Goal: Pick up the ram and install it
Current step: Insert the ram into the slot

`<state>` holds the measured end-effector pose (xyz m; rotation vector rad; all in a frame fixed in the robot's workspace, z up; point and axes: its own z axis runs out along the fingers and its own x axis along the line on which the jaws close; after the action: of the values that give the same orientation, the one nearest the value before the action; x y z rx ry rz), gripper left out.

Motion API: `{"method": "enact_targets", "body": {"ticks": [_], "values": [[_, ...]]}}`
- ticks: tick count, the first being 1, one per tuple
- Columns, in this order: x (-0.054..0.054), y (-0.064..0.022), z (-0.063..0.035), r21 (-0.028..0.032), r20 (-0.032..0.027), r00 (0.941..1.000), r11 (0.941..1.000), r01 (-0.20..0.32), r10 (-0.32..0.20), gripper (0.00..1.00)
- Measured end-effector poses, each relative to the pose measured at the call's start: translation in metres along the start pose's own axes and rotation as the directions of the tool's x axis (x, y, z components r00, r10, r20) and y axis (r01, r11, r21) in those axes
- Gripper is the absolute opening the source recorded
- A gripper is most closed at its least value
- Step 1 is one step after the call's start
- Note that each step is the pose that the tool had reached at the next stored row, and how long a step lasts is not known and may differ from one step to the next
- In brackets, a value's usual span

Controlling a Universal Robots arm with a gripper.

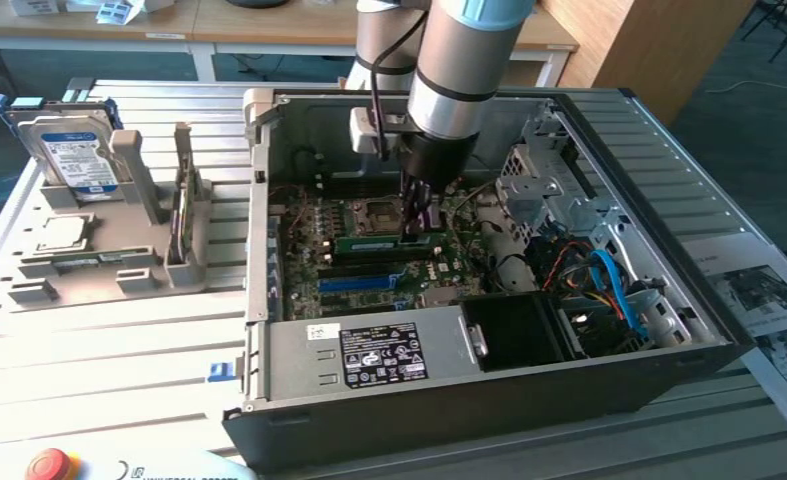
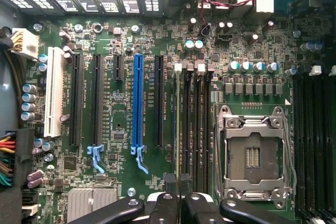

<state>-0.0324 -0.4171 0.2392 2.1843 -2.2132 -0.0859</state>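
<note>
The ram (image 1: pixel 385 242) is a long green stick held level under my gripper (image 1: pixel 417 228), low inside the open computer case (image 1: pixel 500 400), just in front of the CPU socket (image 1: pixel 373 213). In the wrist view I see the ram (image 2: pixel 176 129) edge-on as a thin line running away from my gripper (image 2: pixel 178 205). It lies along the outermost of the black memory slots (image 2: pixel 193 124) beside the CPU socket (image 2: pixel 253 153). The two fingers (image 2: pixel 164 208) stand close together, shut on the stick. Whether the stick touches the slot I cannot tell.
A long blue slot (image 2: pixel 138 103) and black expansion slots lie beside the memory slots. The power supply (image 1: pixel 366 355), a black fan box (image 1: pixel 527 325) and cables (image 1: pixel 607 280) crowd the case. At the exterior view's left, a grey fixture (image 1: pixel 100 265) holds a hard drive (image 1: pixel 76 150).
</note>
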Motion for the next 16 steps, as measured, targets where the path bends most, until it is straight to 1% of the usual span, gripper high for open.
{"method": "enact_targets", "body": {"ticks": [16], "values": [[0.0000,0.0010,0.0029,0.0001,0.0000,1.0000,1.0000,0.000,0.000,0.12]]}}
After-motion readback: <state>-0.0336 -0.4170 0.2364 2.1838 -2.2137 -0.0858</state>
